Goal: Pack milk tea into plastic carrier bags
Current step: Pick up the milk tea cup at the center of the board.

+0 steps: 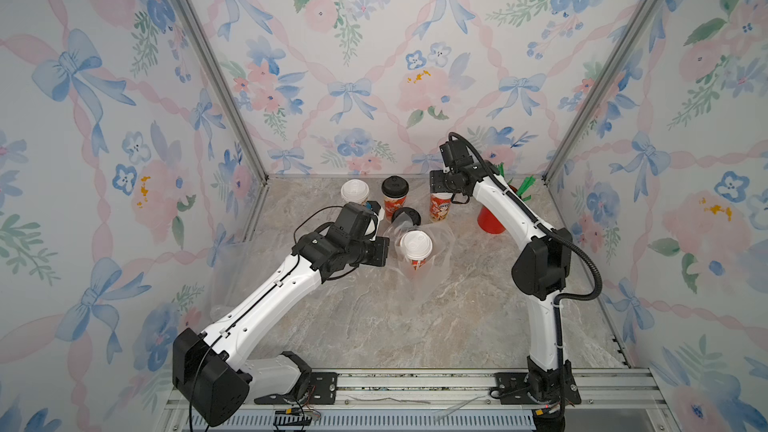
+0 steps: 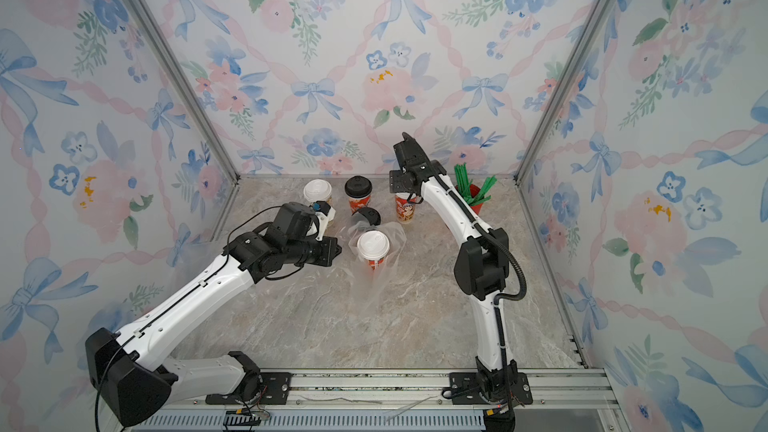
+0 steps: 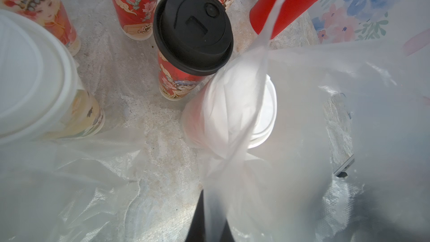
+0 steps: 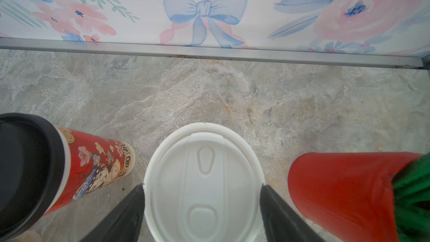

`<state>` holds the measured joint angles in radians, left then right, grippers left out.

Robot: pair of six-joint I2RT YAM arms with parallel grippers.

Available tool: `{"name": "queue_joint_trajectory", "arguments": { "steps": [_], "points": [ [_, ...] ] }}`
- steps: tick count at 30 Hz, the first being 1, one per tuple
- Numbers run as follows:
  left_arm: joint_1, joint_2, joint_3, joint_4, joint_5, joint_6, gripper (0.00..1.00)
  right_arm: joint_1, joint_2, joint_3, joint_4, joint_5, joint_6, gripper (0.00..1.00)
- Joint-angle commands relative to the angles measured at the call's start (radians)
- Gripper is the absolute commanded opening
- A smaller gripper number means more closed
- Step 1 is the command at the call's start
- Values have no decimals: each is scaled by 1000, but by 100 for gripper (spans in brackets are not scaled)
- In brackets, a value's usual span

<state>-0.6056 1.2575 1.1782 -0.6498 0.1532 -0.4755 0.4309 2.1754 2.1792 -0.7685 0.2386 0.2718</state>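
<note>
Illegible Chinese characters (image 4: pixel 126 158) on milk tea (image 4: pixel 93 171)

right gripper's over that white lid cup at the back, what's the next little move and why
Probably close the right gripper firmly on the white-lidded cup before lifting: its fingers flank the lid at the rim, but a firm grip isn't evident. The left gripper holds the plastic carrier bag up by its handle, with a red cup already inside.

White links (image 1: pixel 266 305), black joints (image 1: pixel 540 263), corrugated cable (image 1: pixel 598 274).
</note>
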Motion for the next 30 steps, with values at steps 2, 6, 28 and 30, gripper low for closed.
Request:
{"name": "queue_joint_trajectory", "arguments": {
  "steps": [2,6,28,30],
  "points": [
    [8,-4,-3,10,-15,-8,0,-7,20,-18,-25,-1,0,79],
    [9,-3,-2,10,-15,-7,0,-6,24,-36,-14,-7,1,79],
    [9,-14,8,10,-11,-18,35,-3,-112,-72,-67,0,0,68],
    [8,-21,3,8,-5,-20,41,0,-155,-99,-74,-7,-2,68]
  ]
}}
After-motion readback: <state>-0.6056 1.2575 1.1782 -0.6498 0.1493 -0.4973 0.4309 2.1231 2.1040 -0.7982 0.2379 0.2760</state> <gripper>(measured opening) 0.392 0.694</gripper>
